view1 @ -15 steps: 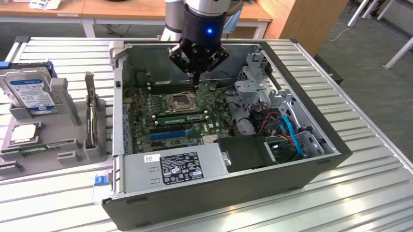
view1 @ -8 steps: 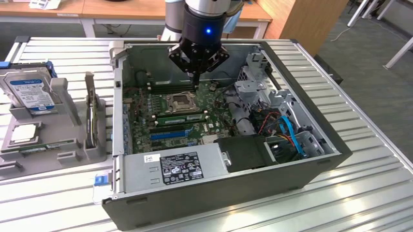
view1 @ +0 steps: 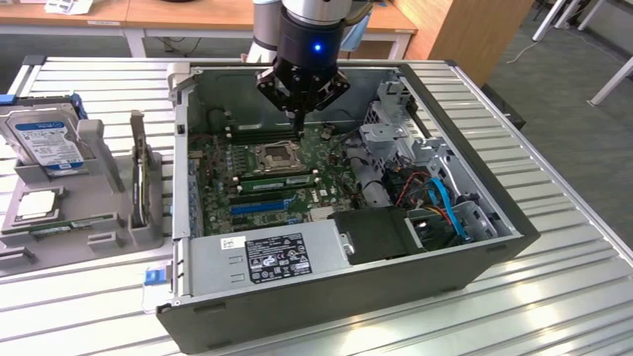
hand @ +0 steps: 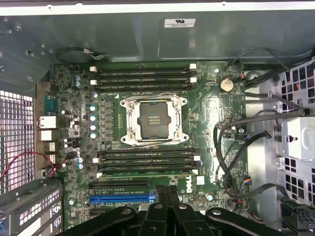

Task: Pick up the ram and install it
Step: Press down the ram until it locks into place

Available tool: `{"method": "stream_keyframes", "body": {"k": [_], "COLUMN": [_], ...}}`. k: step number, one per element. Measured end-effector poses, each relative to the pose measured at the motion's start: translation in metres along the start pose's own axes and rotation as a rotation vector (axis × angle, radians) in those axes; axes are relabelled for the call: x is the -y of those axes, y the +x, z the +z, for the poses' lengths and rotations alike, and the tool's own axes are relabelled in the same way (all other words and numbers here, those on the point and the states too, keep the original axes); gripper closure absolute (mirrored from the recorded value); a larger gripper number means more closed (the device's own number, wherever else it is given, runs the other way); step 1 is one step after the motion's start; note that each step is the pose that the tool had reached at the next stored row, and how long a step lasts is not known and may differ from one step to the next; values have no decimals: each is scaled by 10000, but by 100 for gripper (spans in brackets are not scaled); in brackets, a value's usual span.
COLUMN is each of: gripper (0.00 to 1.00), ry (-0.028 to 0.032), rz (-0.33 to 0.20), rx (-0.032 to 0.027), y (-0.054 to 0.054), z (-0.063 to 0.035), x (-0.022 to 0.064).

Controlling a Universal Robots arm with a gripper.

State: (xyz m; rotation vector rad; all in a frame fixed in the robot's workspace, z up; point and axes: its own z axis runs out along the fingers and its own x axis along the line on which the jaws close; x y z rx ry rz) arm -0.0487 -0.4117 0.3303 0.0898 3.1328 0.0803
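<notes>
**Tool shut over the open computer**

On the exterior view's left, a grey holder (view1: 94, 185) on the counter (view1: 554, 297) carries a hard drive (view1: 44, 137) and an upright card (view1: 141, 178). My tool (view1: 296, 119) hangs inside the computer case (view1: 475, 245), fingers pressed together, nothing pinched. The ram (hand: 147, 173) sits seated in the slot bank below the processor socket (hand: 154, 120), near the blue slot (hand: 122, 199).

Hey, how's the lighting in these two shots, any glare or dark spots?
Exterior view: even room light, a blue indicator glows on the gripper, the black shroud reads dark. Wrist view: the case wall catches soft glare, the motherboard is evenly lit, the gripper's black fingers sit in shadow.
</notes>
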Motion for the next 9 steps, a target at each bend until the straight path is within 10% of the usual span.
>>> {"method": "stream_keyframes", "body": {"k": [9], "gripper": [90], "ry": [-4], "rz": [114], "rx": [-13], "y": [0], "z": [0], "x": [0]}}
